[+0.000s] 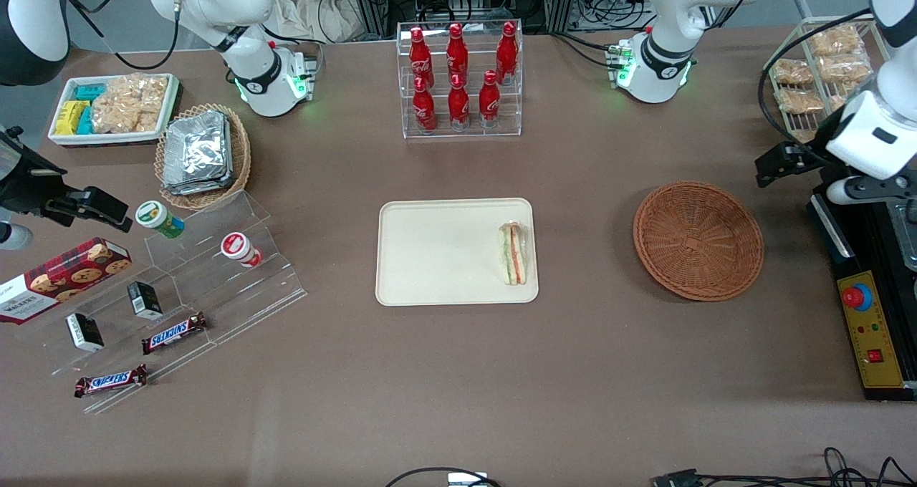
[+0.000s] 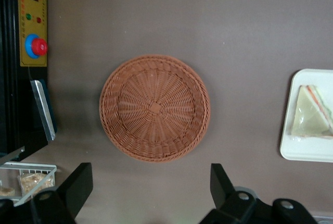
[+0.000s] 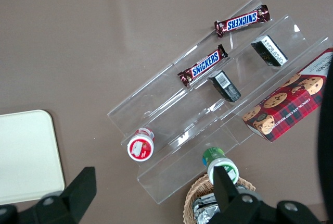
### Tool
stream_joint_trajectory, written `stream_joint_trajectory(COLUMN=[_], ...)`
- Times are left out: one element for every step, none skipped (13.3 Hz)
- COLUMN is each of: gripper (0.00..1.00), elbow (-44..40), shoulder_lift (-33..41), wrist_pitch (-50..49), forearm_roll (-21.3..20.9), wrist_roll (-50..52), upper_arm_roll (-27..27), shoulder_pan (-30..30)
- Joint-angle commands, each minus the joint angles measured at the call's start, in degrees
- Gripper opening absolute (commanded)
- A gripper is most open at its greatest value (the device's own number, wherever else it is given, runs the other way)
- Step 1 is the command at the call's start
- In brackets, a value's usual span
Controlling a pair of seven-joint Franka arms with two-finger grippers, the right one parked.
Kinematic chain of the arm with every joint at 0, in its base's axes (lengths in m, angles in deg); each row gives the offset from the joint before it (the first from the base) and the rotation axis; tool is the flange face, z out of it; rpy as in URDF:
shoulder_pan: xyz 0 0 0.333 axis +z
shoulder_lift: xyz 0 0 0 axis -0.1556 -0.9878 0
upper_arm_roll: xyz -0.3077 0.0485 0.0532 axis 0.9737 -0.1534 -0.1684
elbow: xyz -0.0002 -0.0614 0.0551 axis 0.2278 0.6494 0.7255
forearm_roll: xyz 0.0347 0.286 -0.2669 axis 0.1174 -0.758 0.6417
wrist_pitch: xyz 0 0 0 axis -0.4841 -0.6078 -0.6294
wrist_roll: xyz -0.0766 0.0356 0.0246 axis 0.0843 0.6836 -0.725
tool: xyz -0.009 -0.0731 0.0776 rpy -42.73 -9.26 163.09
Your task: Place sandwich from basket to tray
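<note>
The sandwich (image 1: 513, 253) lies on the cream tray (image 1: 430, 258), at the tray's end toward the working arm. The wrist view shows the sandwich (image 2: 312, 114) on the tray's rim end (image 2: 307, 153) too. The reddish-brown basket (image 1: 698, 240) stands beside the tray with nothing in it, and its woven bottom (image 2: 155, 107) is bare. My gripper (image 1: 770, 168) hangs above the table, a little farther from the front camera than the basket and toward the working arm's end. In the wrist view the gripper (image 2: 151, 187) is open, with only bare table between its fingers (image 2: 78, 182).
A black box with a red stop button (image 1: 858, 297) sits at the working arm's end. A wire rack of snack packs (image 1: 817, 79) stands near it. A clear rack of red bottles (image 1: 458, 79) stands farther back. Acrylic steps with snacks (image 1: 179, 293) and a foil-pack basket (image 1: 203, 154) lie toward the parked arm's end.
</note>
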Motion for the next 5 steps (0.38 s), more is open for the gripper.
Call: stream_joint_trajectory(gripper=[1.00,1.00,1.00,1.00,1.00], elbow=[-6.5,-6.6,-6.6,-6.8,-6.9], shoulder_lift=[-3.3,-3.2,-3.1,-3.1,-3.2], wrist_pitch=[-3.4,-3.6,-3.7,-3.7,-3.9], forearm_roll=[0.0,0.1,0.3,0.5,0.9], wrist_roll=[-0.3,-0.7,-1.1,-0.8,-0.8], upper_arm_roll=[-0.3,-0.3,-0.4,-0.4,-0.4], shoulder_pan=[-1.3,-1.3,-1.2,-1.2,-1.2])
